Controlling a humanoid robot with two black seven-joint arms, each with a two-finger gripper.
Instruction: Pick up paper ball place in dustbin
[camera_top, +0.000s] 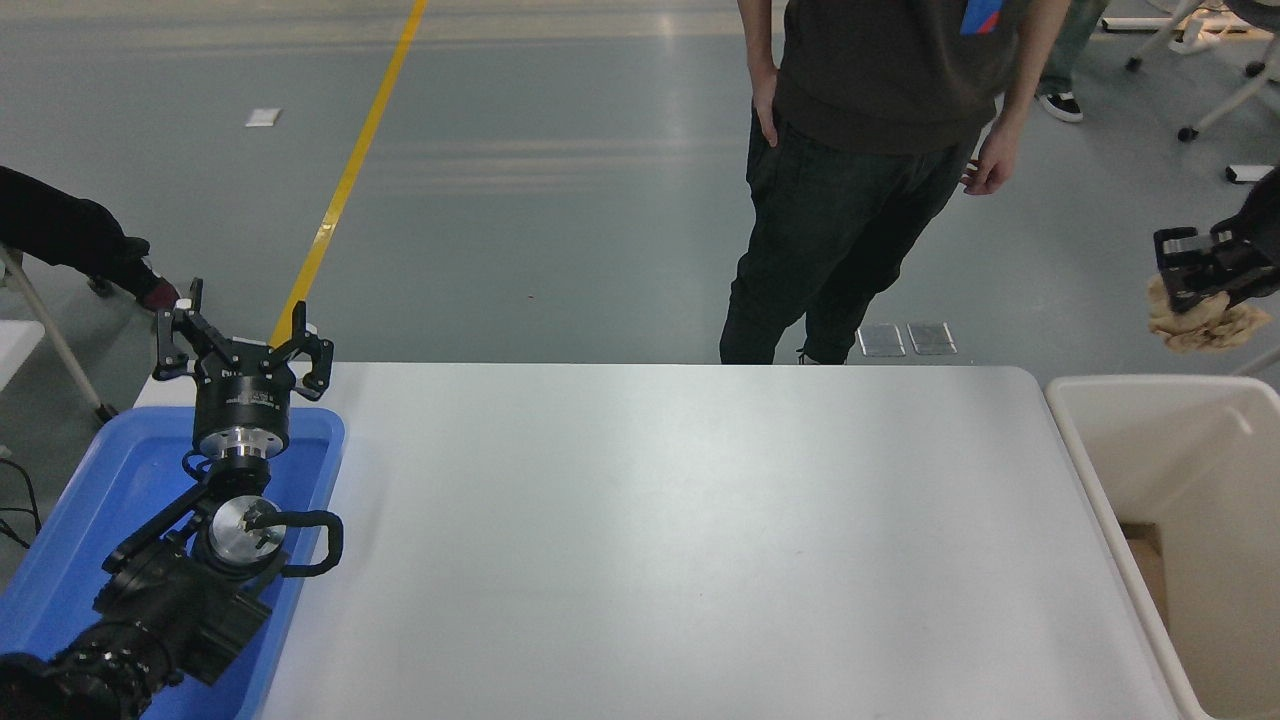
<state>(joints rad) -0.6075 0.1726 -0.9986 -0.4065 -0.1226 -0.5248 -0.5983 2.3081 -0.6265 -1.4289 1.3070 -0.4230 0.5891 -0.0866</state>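
- The step in hand is the carry: the paper ball (1208, 322) is off the white table (680, 540) and held up in the air, so pickup looks done and only the drop is left.
- The right gripper (1195, 290) enters at the picture's right edge, high up; only its black fingers and a little of the wrist show. The fingers are clamped on the top of the crumpled tan wad, which hangs below them.
- The ball hangs above the far rim of the dustbin (1075, 440), past the table's far right corner. From this view I cannot tell whether it is over the open mouth or beyond the far rim.
- The cream dustbin stands just beside the table's right edge, its mouth open; something brown lies low inside against the near wall.
- The next move, as I judge it, is to bring the ball toward the robot's side until it is plainly over the bin's mouth, then spread the fingers and let it fall. A light wad could catch on a finger or bounce off the rim, so releasing well inside seems safer.
- The left gripper (243, 335) is parked at the table's left edge over the blue tray (95, 500), its fingers spread wide and holding nothing.
- A person in dark clothes (865, 170) stands at the table's far side, hands apart from the robot.
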